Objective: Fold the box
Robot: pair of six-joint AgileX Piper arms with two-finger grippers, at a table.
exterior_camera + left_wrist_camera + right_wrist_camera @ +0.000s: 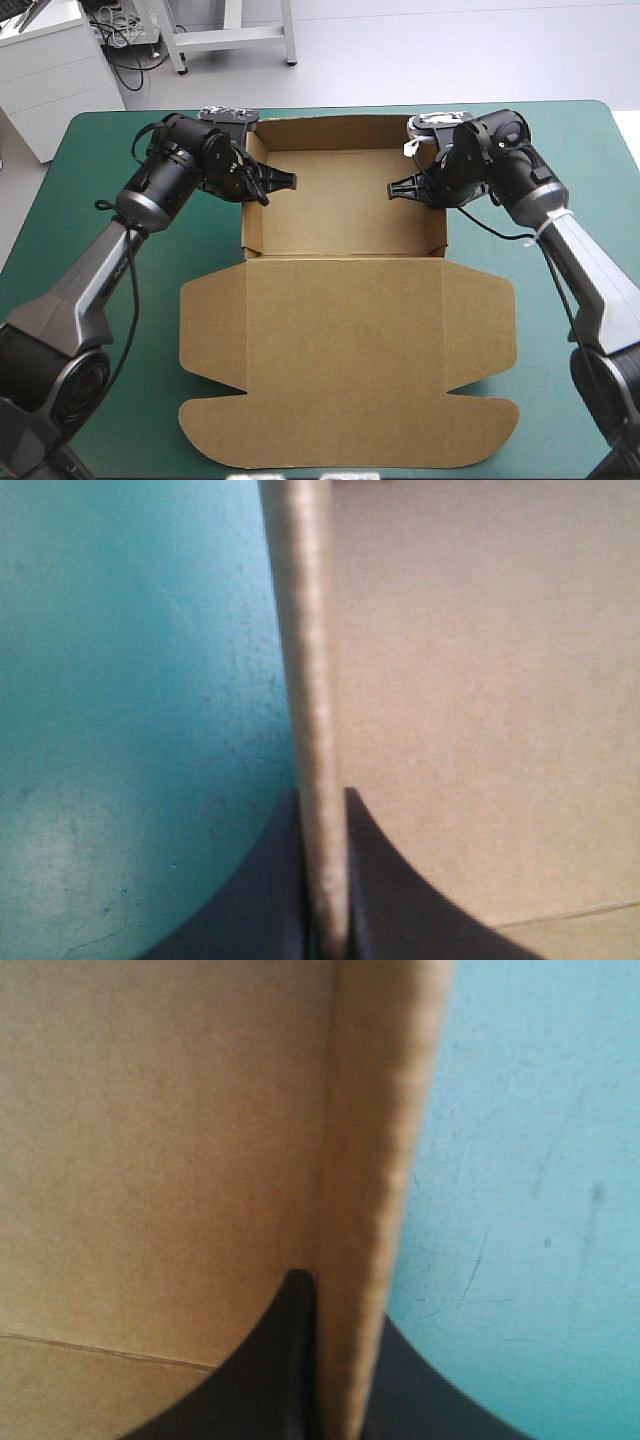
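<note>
Between left jaws, nipped near-shut, sits box [345, 205] side wall [310, 680]; right jaws same, opp. wall [365, 1160]. Tray formed; lid [345, 350] flat, untucked.

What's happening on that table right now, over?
Grippers both shut on the box: left gripper on its left wall, right gripper on its right. Open tray, lid lying flat. Nothing in the way.
</note>
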